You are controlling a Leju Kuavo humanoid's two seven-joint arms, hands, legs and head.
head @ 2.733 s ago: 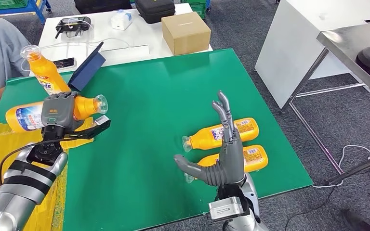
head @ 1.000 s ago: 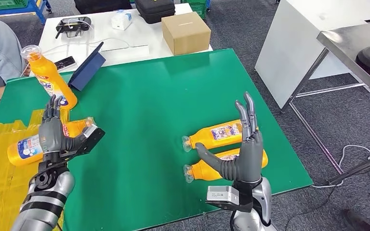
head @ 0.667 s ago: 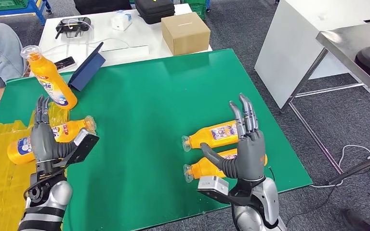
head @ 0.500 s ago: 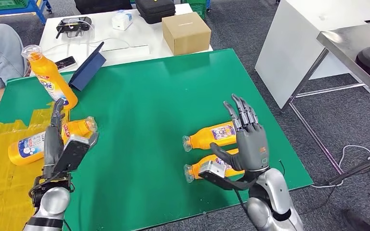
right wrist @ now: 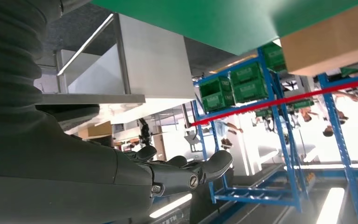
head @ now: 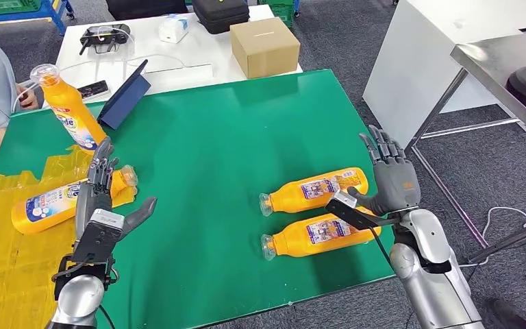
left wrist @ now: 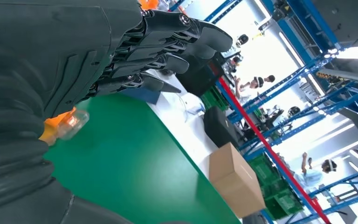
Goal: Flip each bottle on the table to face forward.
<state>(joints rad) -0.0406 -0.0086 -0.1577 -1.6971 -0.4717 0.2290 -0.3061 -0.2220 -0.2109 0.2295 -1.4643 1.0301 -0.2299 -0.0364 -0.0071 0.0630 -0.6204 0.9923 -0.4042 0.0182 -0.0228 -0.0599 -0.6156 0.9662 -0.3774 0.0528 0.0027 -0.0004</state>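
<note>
Left hand (head: 99, 205) spread, empty, raised beside the left bottle (head: 61, 202). Right hand (head: 392, 181) spread, empty, near two bottles (head: 315, 188) (head: 318, 233) lying lengthwise across the green table (head: 212, 137), caps pointing left. Fourth bottle (head: 68, 106) upright at the back left.

L hand (head: 98, 205) raised over table's left side, fingers straight & together pointing away from robot, thumb splayed to the right, holding nothing. R hand (head: 390, 179) up at table's right edge, back to camera, fingers spread, slightly curled, empty. Both forearms angled upward.
</note>
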